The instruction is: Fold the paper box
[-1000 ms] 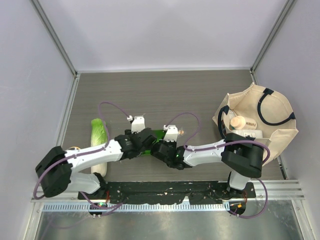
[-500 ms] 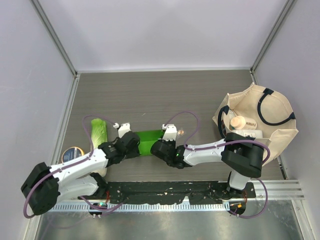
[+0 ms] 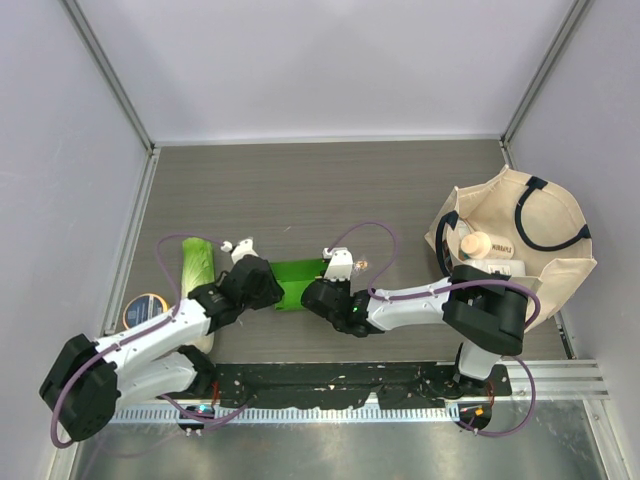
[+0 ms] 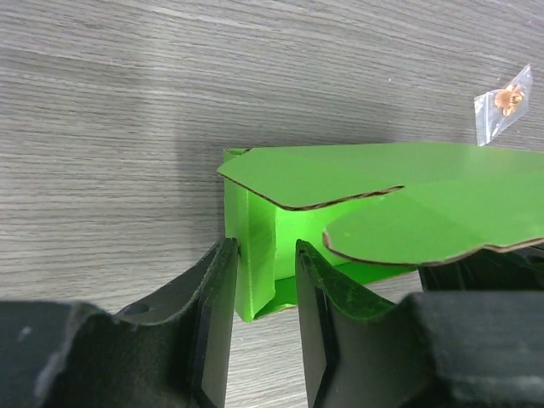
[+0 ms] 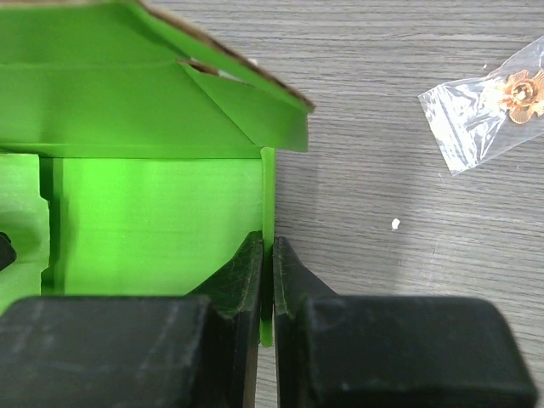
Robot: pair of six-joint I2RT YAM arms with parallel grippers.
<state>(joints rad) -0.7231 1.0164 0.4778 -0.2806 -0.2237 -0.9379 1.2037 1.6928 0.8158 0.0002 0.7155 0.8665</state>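
Near the lower edge of the top view, left of centre, a round tin (image 3: 146, 308) sits by the left wall, with a long pale cabbage (image 3: 198, 268) just to its right. In the lower middle, the paper box (image 3: 298, 282) lies on the grey table (image 3: 330, 190) between the two grippers, partly raised, its flaps loose above. The left gripper (image 4: 265, 285) has its fingers apart on either side of the box's left end wall; whether they press it I cannot tell. The right gripper (image 5: 272, 255) is pinched tight on a thin upright wall at the box's right side. Just beyond it lies a small clear packet (image 5: 484, 106). At mid right stands a beige tote bag (image 3: 560, 270) holding a bottle (image 3: 480, 245).
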